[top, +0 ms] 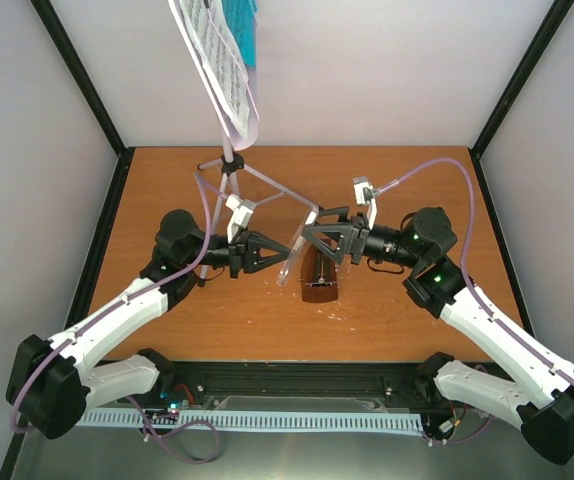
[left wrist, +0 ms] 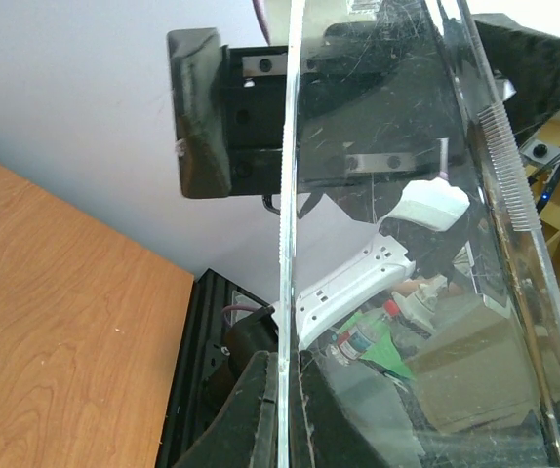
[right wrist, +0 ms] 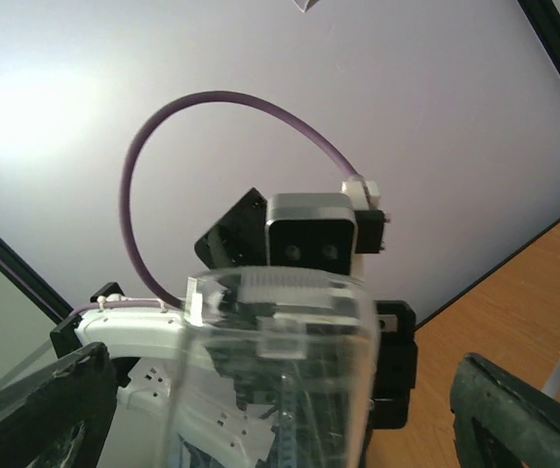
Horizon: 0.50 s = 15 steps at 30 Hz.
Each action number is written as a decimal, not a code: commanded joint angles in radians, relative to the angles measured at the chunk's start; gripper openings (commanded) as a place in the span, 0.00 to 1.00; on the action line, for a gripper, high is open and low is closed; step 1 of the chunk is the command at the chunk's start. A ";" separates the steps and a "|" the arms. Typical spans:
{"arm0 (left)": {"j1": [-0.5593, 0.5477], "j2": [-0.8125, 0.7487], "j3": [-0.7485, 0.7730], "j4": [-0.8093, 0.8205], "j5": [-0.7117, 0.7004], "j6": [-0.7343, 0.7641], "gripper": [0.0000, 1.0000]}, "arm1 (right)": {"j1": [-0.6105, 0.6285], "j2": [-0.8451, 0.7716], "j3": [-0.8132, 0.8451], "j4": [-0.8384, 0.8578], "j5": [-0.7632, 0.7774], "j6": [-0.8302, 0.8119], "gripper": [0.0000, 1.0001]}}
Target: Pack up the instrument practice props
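Left jaws clench the clear cover (top: 295, 250) by its edge, tilted just left of the brown metronome (top: 319, 290). Right jaws stand spread wide, the cover between them. Behind the metronome, the tripod music stand (top: 229, 163) carries sheet music (top: 222, 70) and a teal booklet (top: 242, 30).

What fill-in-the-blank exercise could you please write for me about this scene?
1. The left gripper is shut on the ____ cover of the brown metronome.
2. The right gripper is ____, with one finger on either side of that cover.
3. The music stand carries white sheet music and a ____ booklet.

Missing words: clear; open; teal.
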<state>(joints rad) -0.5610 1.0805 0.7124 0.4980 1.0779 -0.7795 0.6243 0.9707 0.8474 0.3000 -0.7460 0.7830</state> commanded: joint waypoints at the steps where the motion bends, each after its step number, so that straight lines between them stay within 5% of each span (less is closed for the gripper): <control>1: 0.003 0.024 0.001 0.072 -0.001 -0.025 0.00 | 0.012 -0.016 0.028 0.037 -0.013 -0.002 0.89; 15: 0.003 0.037 0.004 0.080 -0.012 -0.022 0.00 | 0.029 0.019 0.001 0.049 -0.007 0.019 0.75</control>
<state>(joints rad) -0.5610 1.1099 0.7082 0.5293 1.0660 -0.7956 0.6415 0.9794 0.8501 0.3340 -0.7525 0.7990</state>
